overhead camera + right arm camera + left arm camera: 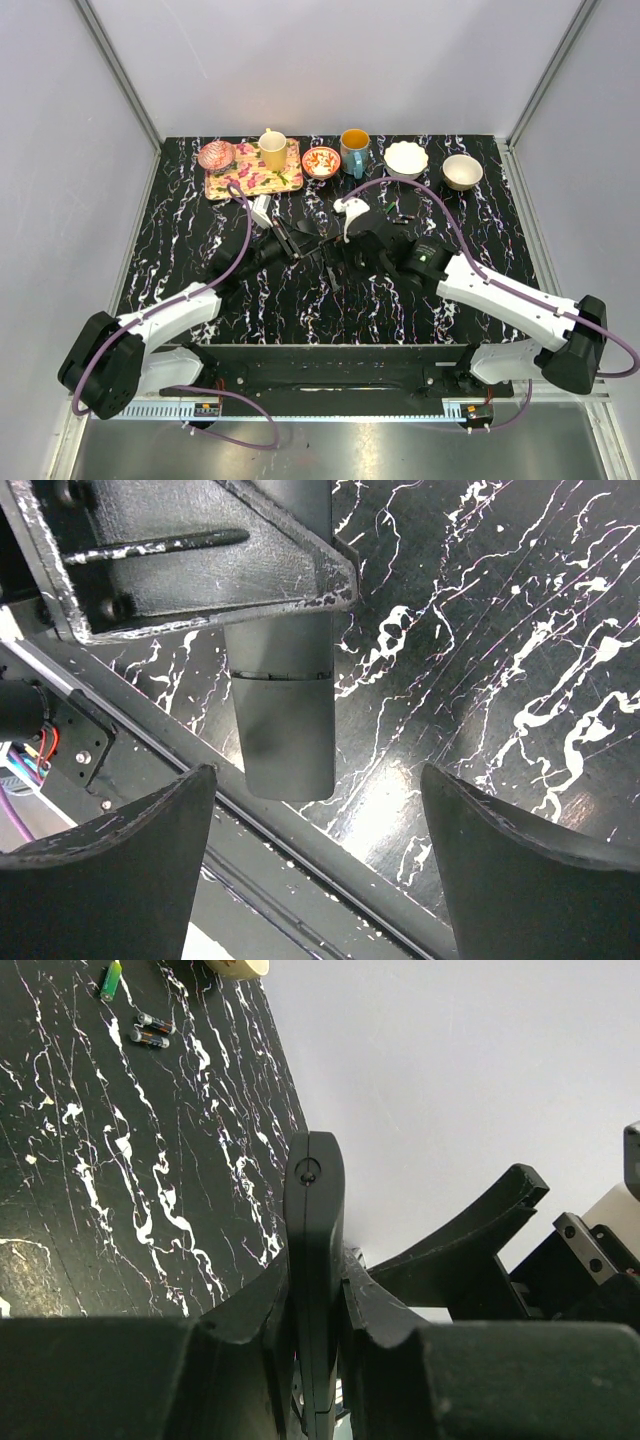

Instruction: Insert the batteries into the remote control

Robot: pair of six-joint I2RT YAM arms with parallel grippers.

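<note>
Risk, left: left gripper [315, 1275] clamps remote control [315, 1195] by its broad faces. Push from other arm may twist bar or slip it loose.
Risk, right: right gripper [318, 785] empty, jaws spread wide. Off-centre closing may knock seamed end.
Batteries [148, 1038] lie on table [80, 1160], well apart from remote, not yet loaded.
Position: remote pinched between left fingers. Free end reaches into right jaws' gap, apparently untouched, depth hard to judge.

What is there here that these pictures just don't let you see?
- Left wrist view: the remote control is edge-on, with the left gripper covering its lower part, so neither flat face shows.
- Left wrist view: the two batteries are too small to read their ends.
- Right wrist view: the remote control's upper end is behind the left gripper.
</note>
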